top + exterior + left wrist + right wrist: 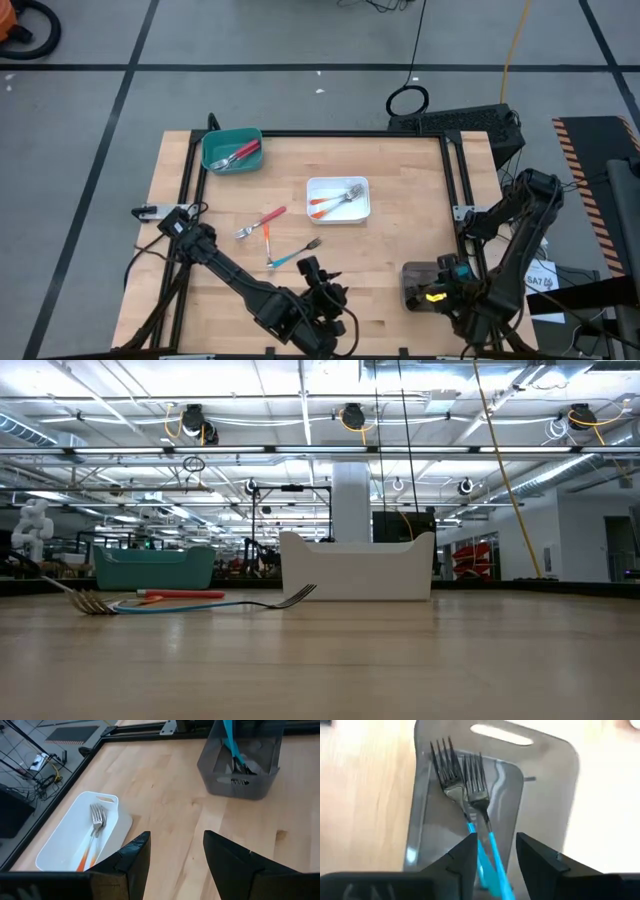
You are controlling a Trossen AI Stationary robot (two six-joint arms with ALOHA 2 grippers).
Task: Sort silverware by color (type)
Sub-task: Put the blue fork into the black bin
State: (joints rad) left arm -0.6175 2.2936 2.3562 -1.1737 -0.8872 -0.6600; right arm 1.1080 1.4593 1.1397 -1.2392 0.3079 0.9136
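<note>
From above, three forks lie loose on the wooden table (400,240): a red fork (262,221), an orange fork (268,243) and a blue fork (295,253), all to the left of the left gripper's fingers.

The low view alone shows a ceiling of pipes and lamps.

The left wrist view shows fingers apart, empty, two orange-handled forks (92,832) in the white tray (107,800) beyond.

The right gripper (495,852) is spread, two blue-handled forks (470,795) between and beyond its fingers, in the grey tray (545,795).
</note>
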